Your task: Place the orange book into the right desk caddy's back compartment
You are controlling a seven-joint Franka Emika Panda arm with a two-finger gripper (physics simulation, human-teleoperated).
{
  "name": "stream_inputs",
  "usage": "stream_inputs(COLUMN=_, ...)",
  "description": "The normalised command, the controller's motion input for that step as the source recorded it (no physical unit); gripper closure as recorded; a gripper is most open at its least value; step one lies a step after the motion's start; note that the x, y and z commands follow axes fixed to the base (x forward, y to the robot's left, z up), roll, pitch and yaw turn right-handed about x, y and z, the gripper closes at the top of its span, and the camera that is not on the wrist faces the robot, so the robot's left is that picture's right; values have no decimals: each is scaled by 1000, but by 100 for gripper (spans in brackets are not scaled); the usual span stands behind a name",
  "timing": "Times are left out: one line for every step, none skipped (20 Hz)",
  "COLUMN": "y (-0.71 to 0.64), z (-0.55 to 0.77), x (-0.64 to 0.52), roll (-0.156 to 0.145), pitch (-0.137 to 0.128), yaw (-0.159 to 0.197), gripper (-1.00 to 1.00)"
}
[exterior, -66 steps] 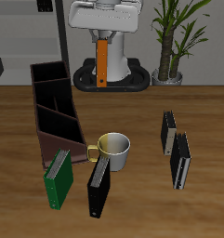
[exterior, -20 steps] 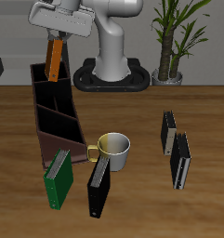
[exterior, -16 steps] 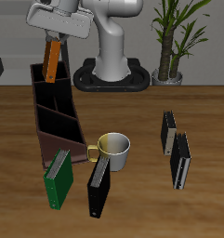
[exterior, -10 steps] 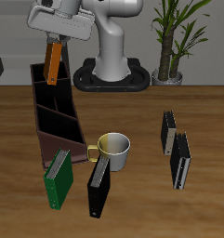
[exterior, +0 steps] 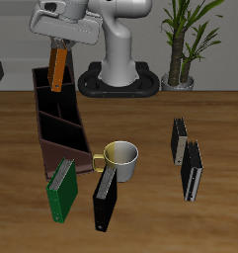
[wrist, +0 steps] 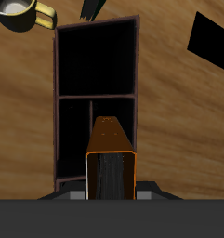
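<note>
My gripper (exterior: 59,42) is shut on the orange book (exterior: 57,67) and holds it upright, hanging down over the far narrow end of the right desk caddy (exterior: 57,124). The book's lower end is at about the rim of the back compartment (exterior: 49,82). In the wrist view the book (wrist: 111,158) points down into the caddy (wrist: 97,93), whose dark cells lie below it; my fingertips show on either side of the book.
A white mug (exterior: 119,159) stands beside the caddy's near end. A green book (exterior: 60,190) and a black book (exterior: 105,196) lie toward the front edge. Two more black books (exterior: 186,156) lie across the table. A potted plant (exterior: 185,40) stands at the back.
Since 3.3 s ago the arm has swung the book from in front of the base over to the caddy's far end. In the last second it has barely shifted, settling slightly lower.
</note>
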Motion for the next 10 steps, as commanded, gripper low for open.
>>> stream_inputs(y=-40, z=342, x=271, roll=-24, pitch=38, yaw=-62, gripper=100)
stream_inputs(y=-56, z=-46, x=157, roll=-5, pitch=133, yaw=-56, gripper=100)
stream_inputs(y=-9, z=-3, x=-35, roll=0, pitch=0, yaw=0, gripper=100)
stream_inputs(y=-38, z=32, x=49, roll=-7, pitch=42, yaw=10, gripper=100)
stream_inputs(y=18, z=75, x=152, roll=-25, pitch=-44, yaw=35, gripper=100)
stream_inputs(y=-18, z=-20, x=-71, roll=0, pitch=0, yaw=0, gripper=100)
stream_inputs(y=27, z=237, x=125, roll=-3, pitch=8, yaw=-33, gripper=100)
stream_inputs(y=-52, z=241, x=94, roll=-25, pitch=-17, yaw=-77, gripper=100)
stream_inputs(y=-42, z=-21, x=-81, roll=0, pitch=0, yaw=0, gripper=100)
stream_inputs(y=56, z=231, x=110, roll=10, pitch=-85, yaw=46, gripper=100)
